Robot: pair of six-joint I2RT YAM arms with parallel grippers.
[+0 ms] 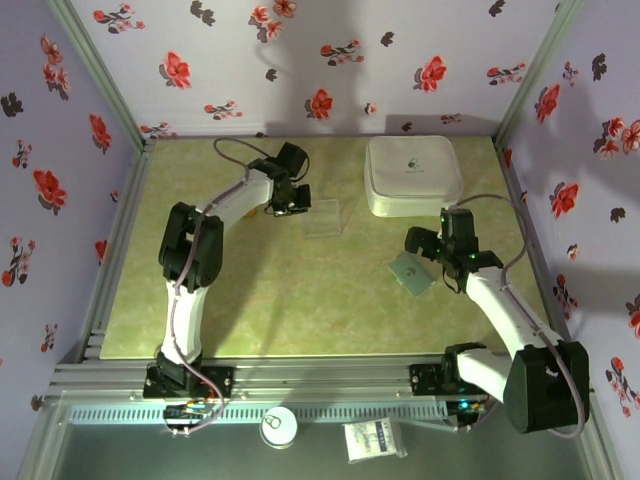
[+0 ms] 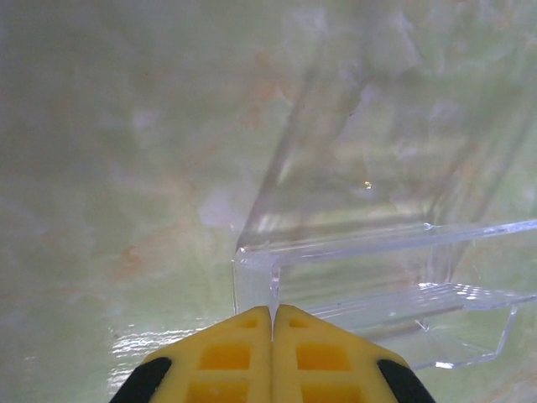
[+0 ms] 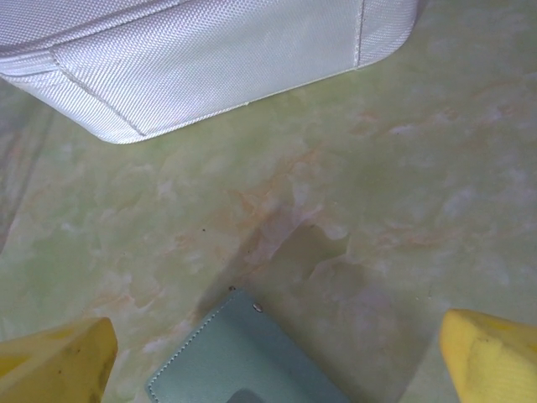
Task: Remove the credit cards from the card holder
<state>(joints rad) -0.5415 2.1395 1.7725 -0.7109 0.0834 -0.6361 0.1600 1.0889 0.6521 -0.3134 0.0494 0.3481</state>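
Your right tool (image 3: 270, 368) stands spread as wide as it goes and has nothing in it. Its yellow fingertips (image 3: 52, 363) sit in the lower corners of the right wrist view. Between them, at the bottom middle, a corner of the card holder (image 3: 252, 357) lies flat on the surface (image 3: 403, 168), apart from the white case (image 3: 210, 59) along the top. Your left tool (image 2: 273, 326) is fully closed on nothing, its tips close to a clear plastic stand (image 2: 377, 269). The credit cards are probably tucked inside the holder, though you cannot confirm that from these views. Expect the holder to be light, thin and limp, and likely to slide. Pin one panel, then take each stiff, slick card by whatever edge is exposed.
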